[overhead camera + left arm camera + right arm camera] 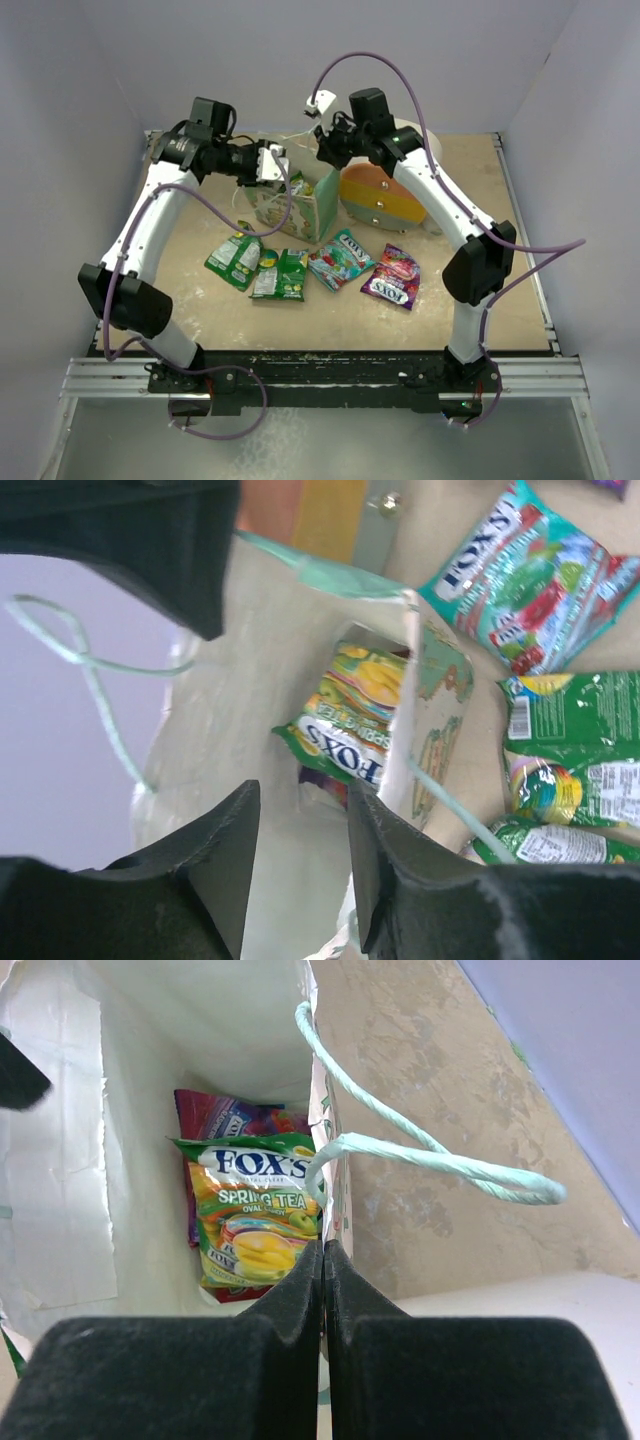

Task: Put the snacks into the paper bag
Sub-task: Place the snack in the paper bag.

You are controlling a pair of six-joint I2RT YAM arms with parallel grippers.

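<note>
Right wrist view looks straight down into the paper bag [60, 1160]. A yellow-green FOX'S Spring Tea packet [255, 1210] stands inside it, with a purple packet [225, 1115] behind. The bag stands upright and open toward the far edge of the counter, roughly midway between the left and right edges.

Four more snacks lie flat in a loose row in front of the bag, toward the near edge. A green packet [234, 260] is at the left, with a second green packet [281, 275] touching it. A teal FOX'S packet [341, 258] lies just beside that, and a purple FOX'S packet [392, 276] is at the right end.

The right gripper [322, 1260] has its fingers pressed together on the top edge of the bag's wall. It grips right beside the pale green string handle [430, 1160], which loops out over the counter.

The left gripper [302, 815] hangs over the bag's left side with its fingers spread apart. The bag's inside shows through the gap — nothing is pinched there.

Just right of the bag sits the round white, orange and yellow drawer unit [385, 195], toward the far right corner of the beige counter [480, 300]. Whether it touches the bag cannot be told.
</note>
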